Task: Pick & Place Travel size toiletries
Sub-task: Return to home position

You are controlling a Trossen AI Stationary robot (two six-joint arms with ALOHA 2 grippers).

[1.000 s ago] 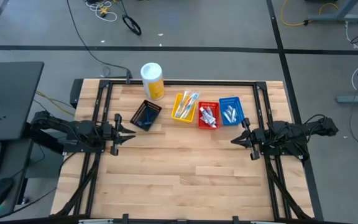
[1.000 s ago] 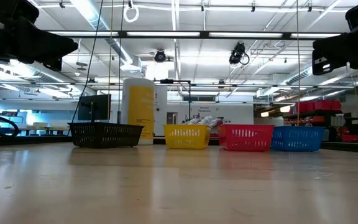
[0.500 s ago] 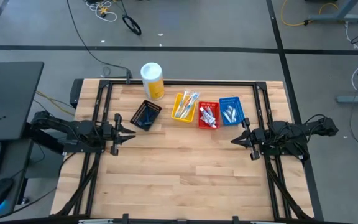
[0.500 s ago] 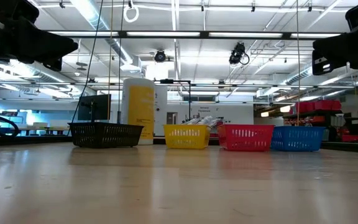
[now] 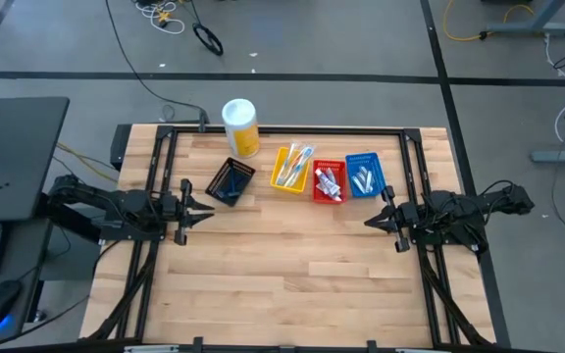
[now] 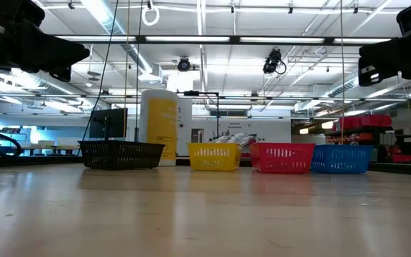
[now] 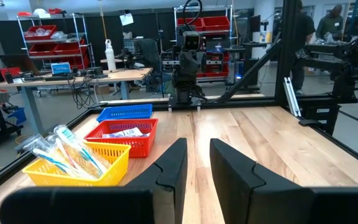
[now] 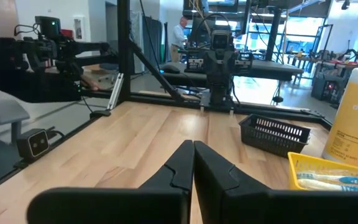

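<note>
The toiletries lie in small trays at the table's far middle. Toothbrushes (image 5: 293,163) lie in the yellow tray (image 5: 281,180), and they also show in the left wrist view (image 7: 67,149). White tubes (image 5: 328,180) lie in the red tray (image 5: 317,192). Pale items (image 5: 363,176) lie in the blue tray (image 5: 377,169). Dark blue items (image 5: 230,183) lie in the black tray (image 5: 244,170). My left gripper (image 5: 210,212) hovers at the table's left, slightly open and empty (image 7: 197,152). My right gripper (image 5: 367,223) hovers at the table's right, shut and empty (image 8: 193,146).
A tall yellow canister (image 5: 240,126) with a white lid stands at the far edge behind the black tray. A dark metal frame (image 5: 282,128) runs around the table's edges. Bare wood (image 5: 282,265) lies between the grippers and toward the near edge. People stand in the room beyond (image 8: 180,28).
</note>
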